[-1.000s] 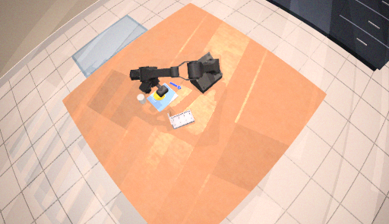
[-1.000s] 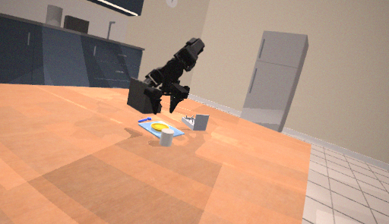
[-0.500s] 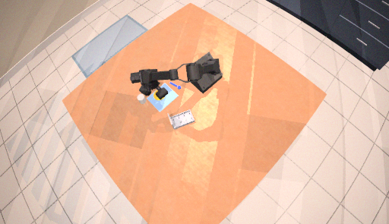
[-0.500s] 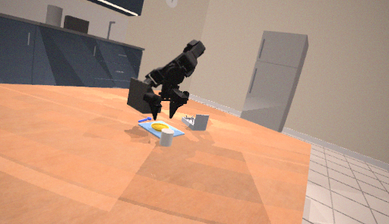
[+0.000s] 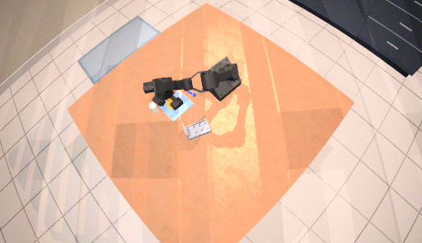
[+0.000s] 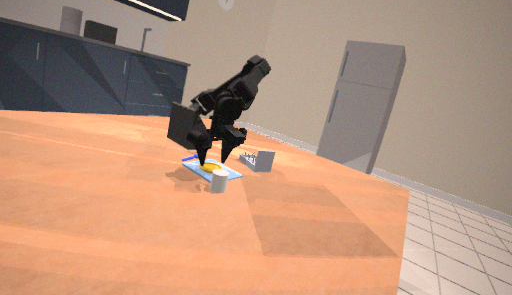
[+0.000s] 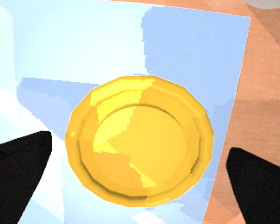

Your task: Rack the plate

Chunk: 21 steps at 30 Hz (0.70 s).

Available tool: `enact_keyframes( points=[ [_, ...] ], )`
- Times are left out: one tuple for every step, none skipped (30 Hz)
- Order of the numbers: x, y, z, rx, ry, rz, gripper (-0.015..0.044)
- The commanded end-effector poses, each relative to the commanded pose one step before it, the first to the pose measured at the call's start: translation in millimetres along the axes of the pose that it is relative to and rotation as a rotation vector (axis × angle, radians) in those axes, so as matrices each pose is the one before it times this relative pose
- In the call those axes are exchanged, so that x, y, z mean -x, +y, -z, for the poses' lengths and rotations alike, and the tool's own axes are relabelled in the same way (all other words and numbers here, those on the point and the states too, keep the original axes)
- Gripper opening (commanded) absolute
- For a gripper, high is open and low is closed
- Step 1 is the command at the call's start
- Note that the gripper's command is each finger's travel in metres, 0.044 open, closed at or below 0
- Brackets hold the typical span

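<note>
The yellow plate [image 5: 169, 104] [image 6: 212, 167] [image 7: 141, 142] lies flat on the light blue mat [image 5: 175, 117] [image 6: 234, 175] [image 7: 201, 45]. My gripper [image 6: 213, 164] [image 7: 141, 149] is open and empty, pointing down over the plate. In the wrist view one fingertip is on each side of the plate, with a gap to its rim; neither touches it. In the top view the gripper hides part of the plate. The dish rack [image 5: 198, 129] [image 6: 264, 161] stands beside the mat, light grey with rows of small rails and a taller end wall; it holds nothing that I can see.
A white cup [image 5: 153, 107] [image 6: 219, 181] stands close to the mat's edge, and a bit of it may show at the wrist view's top right. A blue utensil [image 5: 191, 93] [image 6: 190, 158] lies at the mat's other side, towards the arm's base [image 5: 222, 87].
</note>
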<state>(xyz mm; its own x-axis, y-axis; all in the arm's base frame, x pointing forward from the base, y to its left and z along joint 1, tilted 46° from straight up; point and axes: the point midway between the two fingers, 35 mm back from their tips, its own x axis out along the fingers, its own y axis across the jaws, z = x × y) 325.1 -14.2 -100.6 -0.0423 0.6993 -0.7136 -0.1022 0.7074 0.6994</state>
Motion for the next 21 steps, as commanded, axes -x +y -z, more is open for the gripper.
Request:
enact_keyframes(
  points=[
    [-9.47, -0.45, 3.79, -0.0155, 0.00521, -0.00934, 0.0400],
    [-1.60, 0.05, 0.25, 0.0000, 0.00002, -0.00017, 0.0400],
    [-1.60, 0.06, 0.26, 0.0000, 0.00002, -0.00018, 0.0400],
    [-1.60, 0.06, 0.26, 0.0000, 0.00003, -0.00019, 0.0400],
    [-1.59, 0.06, 0.27, 0.0000, 0.00003, -0.00020, 0.0400],
    [-1.59, 0.07, 0.28, 0.0000, 0.00003, -0.00020, 0.0400],
    [-1.58, 0.07, 0.29, 0.0000, 0.00003, -0.00021, 0.0400],
    [-1.26, 0.06, 0.24, 0.0000, 0.00003, -0.00017, 0.0400],
    [-0.76, 0.04, 0.14, 0.0000, 0.00002, -0.00011, 0.0400],
    [-0.25, 0.01, 0.05, 0.0000, 0.00001, -0.00004, 0.0400],
    [0.00, 0.00, 0.00, 0.0000, 0.00000, 0.00000, 0.0400],
    [0.00, 0.00, 0.00, 0.0000, 0.00000, 0.00000, 0.0400],
    [0.00, 0.00, 0.00, 0.0000, 0.00000, 0.00000, 0.0400],
    [0.00, 0.00, 0.00, 0.0000, 0.00000, 0.00000, 0.0400],
    [0.00, 0.00, 0.00, 0.0000, 0.00000, 0.00000, 0.0400],
    [0.00, 0.00, 0.00, 0.0000, 0.00000, 0.00000, 0.0400],
    [0.00, 0.00, 0.00, 0.0000, 0.00000, 0.00000, 0.0400],
    [0.00, 0.00, 0.00, 0.0000, 0.00000, 0.00000, 0.0400],
    [0.00, 0.00, 0.00, 0.0000, 0.00000, 0.00000, 0.0393],
    [0.00, 0.00, 0.00, 0.0000, 0.00000, 0.00000, 0.0387],
    [0.00, 0.00, 0.00, 0.0000, 0.00000, 0.00000, 0.0380]
  ],
)
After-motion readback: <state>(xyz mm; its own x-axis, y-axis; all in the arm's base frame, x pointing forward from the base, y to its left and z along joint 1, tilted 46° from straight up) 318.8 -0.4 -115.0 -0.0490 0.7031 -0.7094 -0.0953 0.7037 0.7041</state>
